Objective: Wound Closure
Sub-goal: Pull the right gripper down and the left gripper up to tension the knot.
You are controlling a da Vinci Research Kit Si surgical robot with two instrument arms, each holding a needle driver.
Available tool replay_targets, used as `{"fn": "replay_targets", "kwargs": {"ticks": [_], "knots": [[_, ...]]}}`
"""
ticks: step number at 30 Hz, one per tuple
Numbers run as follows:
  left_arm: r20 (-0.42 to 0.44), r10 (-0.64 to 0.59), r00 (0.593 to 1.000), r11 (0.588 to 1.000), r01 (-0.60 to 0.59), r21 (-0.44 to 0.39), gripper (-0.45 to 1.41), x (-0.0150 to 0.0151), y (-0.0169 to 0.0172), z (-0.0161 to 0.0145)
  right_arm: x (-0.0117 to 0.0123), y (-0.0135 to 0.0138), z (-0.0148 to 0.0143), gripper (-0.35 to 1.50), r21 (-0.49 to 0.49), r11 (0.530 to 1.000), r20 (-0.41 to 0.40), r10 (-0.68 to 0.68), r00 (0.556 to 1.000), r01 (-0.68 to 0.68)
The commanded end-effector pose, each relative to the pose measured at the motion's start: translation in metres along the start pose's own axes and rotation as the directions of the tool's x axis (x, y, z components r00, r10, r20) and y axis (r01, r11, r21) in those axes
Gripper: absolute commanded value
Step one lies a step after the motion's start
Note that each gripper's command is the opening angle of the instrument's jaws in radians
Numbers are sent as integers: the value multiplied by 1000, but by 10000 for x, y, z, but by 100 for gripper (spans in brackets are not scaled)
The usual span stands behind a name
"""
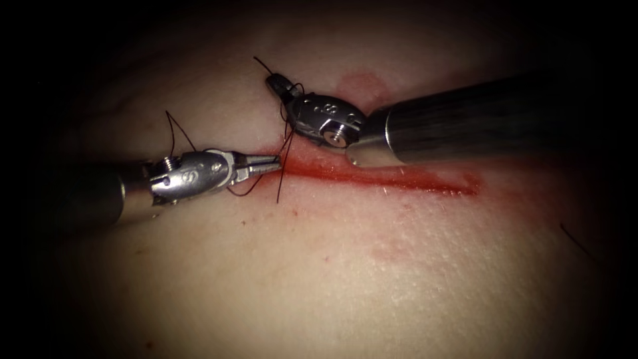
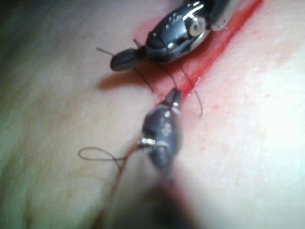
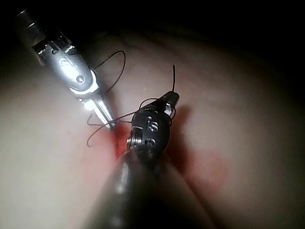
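Thread work at the cut's left end

Left pincer [image 1: 269, 161] gripped the thread [image 1: 282, 169] beside the cut [image 1: 385, 178]; right pincer [image 1: 279, 83] was clamped on thread above it.

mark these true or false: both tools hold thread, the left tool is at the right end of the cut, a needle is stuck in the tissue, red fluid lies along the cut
1. Both tools hold thread. True: the left tool and the right tool are each shut on thread.
2. The left tool is at the cut's right end. False: it is at the left end of the cut.
3. A needle is stuck in the tissue. False: no needle can be made out.
4. Red fluid lies along the cut. True.
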Motion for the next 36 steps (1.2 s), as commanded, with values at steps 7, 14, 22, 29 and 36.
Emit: {"fn": "replay_targets", "kwargs": {"ticks": [7,14,22,29,36], "knots": [[-1,2,1000,1000,-2,-3,-35,-10,-7,6,2,-23,-27,-35,25,1000,21,-6,1000,5],[18,-6,1000,999,5,33,-35,-23,-42,-2,11,-49,-75,-35,47,999,12,-8,1000,7],[26,-29,999,997,27,71,-35,-19,-70,-21,6,-58,-91,-35,55,998,2,-14,1000,13],[18,-79,997,989,76,126,-35,-11,-122,-23,7,-73,-108,-35,64,998,-6,-18,1000,18],[4,-92,996,982,90,165,-35,-16,-181,-5,-12,-96,-129,-35,87,996,-16,-35,999,37]]}}
